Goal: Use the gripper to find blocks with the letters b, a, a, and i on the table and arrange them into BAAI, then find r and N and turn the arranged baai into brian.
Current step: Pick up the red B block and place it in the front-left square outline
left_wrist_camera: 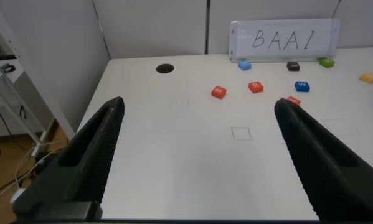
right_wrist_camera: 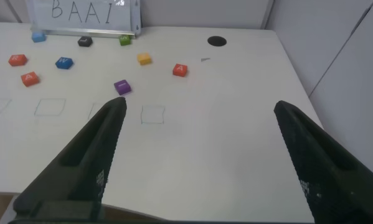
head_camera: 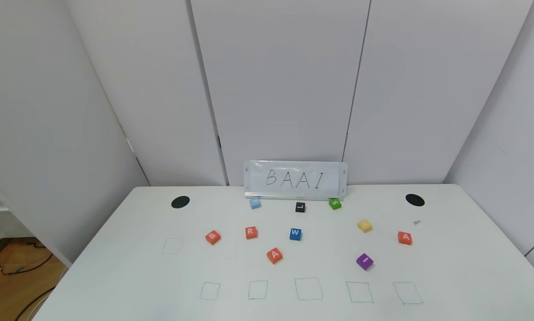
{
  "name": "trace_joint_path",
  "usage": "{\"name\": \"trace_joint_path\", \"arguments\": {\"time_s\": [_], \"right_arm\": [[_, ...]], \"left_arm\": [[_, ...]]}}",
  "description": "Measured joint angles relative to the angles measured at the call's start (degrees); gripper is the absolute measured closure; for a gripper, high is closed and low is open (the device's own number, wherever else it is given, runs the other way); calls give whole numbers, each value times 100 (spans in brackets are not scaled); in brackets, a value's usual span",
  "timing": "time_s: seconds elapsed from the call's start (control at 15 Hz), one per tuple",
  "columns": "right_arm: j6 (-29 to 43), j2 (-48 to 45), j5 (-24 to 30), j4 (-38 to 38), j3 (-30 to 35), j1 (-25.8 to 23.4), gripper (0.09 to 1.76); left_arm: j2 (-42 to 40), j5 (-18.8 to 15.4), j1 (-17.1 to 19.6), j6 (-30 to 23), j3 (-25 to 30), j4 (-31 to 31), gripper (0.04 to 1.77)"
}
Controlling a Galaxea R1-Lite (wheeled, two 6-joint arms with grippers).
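On the white table [head_camera: 449,276] lie orange-red blocks B [head_camera: 212,236], A [head_camera: 274,255] and a second A [head_camera: 404,237], and the purple I [head_camera: 364,261]. The orange-red R [head_camera: 251,232] lies between B and the blue W [head_camera: 295,234]. I can read no N. Neither gripper shows in the head view. My left gripper [left_wrist_camera: 198,106] is open and empty above the near left of the table, with B [left_wrist_camera: 218,92] and R [left_wrist_camera: 255,87] beyond it. My right gripper [right_wrist_camera: 200,106] is open and empty above the near right, with I [right_wrist_camera: 122,86] and A [right_wrist_camera: 180,70] beyond it.
A BAAI sign [head_camera: 296,179] stands at the back. Before it lie a light blue block [head_camera: 255,203], a black L [head_camera: 300,207] and a green S [head_camera: 334,203]. A yellow block [head_camera: 364,225] lies right of centre. Several drawn squares [head_camera: 308,289] line the near edge. Two black discs [head_camera: 180,202] sit at the back.
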Motion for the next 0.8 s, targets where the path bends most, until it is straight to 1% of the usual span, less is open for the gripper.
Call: {"name": "trace_joint_path", "arguments": {"time_s": [0.13, 0.33, 0.67, 0.8], "right_arm": [[-5, 594, -10, -405, -302, 4, 14], [-10, 1569, -2, -783, -650, -5, 14], [-11, 2903, 29, -864, -1391, 34, 14], [-16, 3302, 33, -878, -1640, 55, 14]], "left_arm": [[518, -26, -51, -4, -557, -20, 9], [1419, -30, -115, 10, -1124, -205, 9], [2695, -13, -134, -37, -1604, -319, 9], [3100, 0, -135, -55, -1766, -328, 9]]}}
